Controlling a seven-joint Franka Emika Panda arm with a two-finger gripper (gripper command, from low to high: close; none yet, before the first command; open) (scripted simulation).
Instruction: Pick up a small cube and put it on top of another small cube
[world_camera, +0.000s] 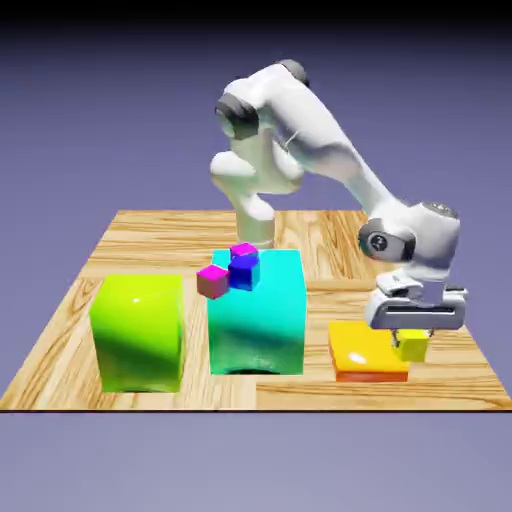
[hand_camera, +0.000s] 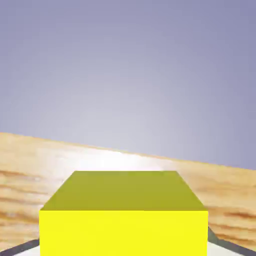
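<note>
My gripper (world_camera: 411, 338) is at the exterior view's right, shut on the small yellow cube (world_camera: 411, 346). The cube is low over the wood, right beside the flat orange-yellow slab (world_camera: 366, 350). In the hand view the yellow cube (hand_camera: 124, 220) fills the bottom middle, and only grey slivers of the fingertips (hand_camera: 20, 248) show at its sides. Three other small cubes are at the cyan block's top left: a magenta cube (world_camera: 243, 250), a blue cube (world_camera: 244, 272) and a pink cube (world_camera: 212, 282).
A large cyan block (world_camera: 258, 318) stands mid-table with a large lime-green block (world_camera: 138, 332) to its left. The wooden table (world_camera: 150, 235) ends just in front of the blocks and just right of my gripper.
</note>
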